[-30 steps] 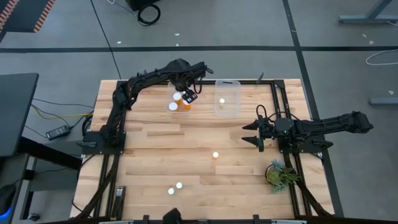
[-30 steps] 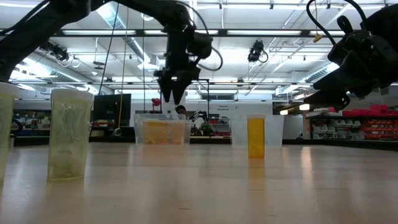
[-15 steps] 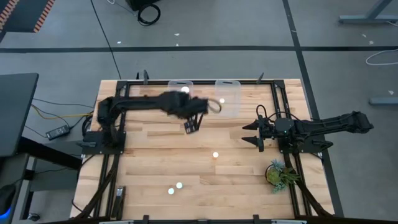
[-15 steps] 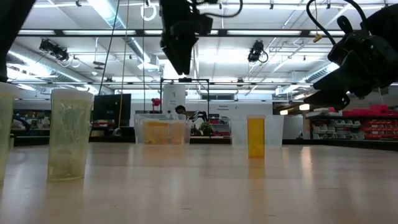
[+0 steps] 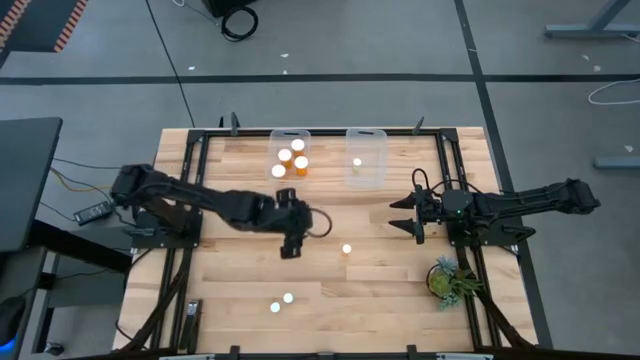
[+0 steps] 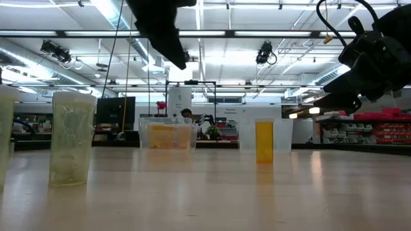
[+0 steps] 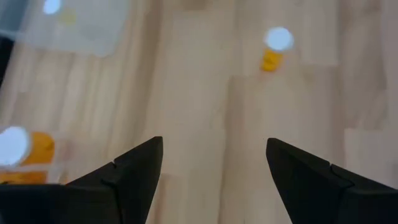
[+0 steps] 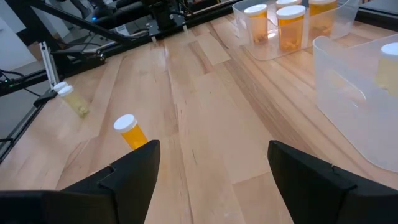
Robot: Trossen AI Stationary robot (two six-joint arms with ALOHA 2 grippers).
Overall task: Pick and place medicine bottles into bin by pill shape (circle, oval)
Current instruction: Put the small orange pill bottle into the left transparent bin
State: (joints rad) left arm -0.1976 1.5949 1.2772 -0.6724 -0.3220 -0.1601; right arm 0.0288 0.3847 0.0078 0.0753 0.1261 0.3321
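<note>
Four orange bottles with white caps stand in the left clear bin (image 5: 290, 150), and one stands in the right clear bin (image 5: 366, 158). One bottle (image 5: 347, 249) stands on the table's middle; it also shows in the left wrist view (image 7: 275, 46) and the low view (image 6: 264, 141). Two small pale bottles (image 5: 281, 302) stand near the front edge. My left gripper (image 5: 290, 247) is open and empty above the table, left of the middle bottle; its wrist view (image 7: 214, 168) shows the spread fingers. My right gripper (image 5: 405, 215) is open and empty at the right.
A small green plant (image 5: 448, 280) sits at the right near corner. A black frame (image 5: 300, 131) runs round the table. Bare wood lies between the bins and the front bottles.
My left gripper has left the left bin, risen, and swung toward the table's near edge, ending over the table's middle beside the standing bottle. The bottles in the bins and on the table have stayed where they were.
</note>
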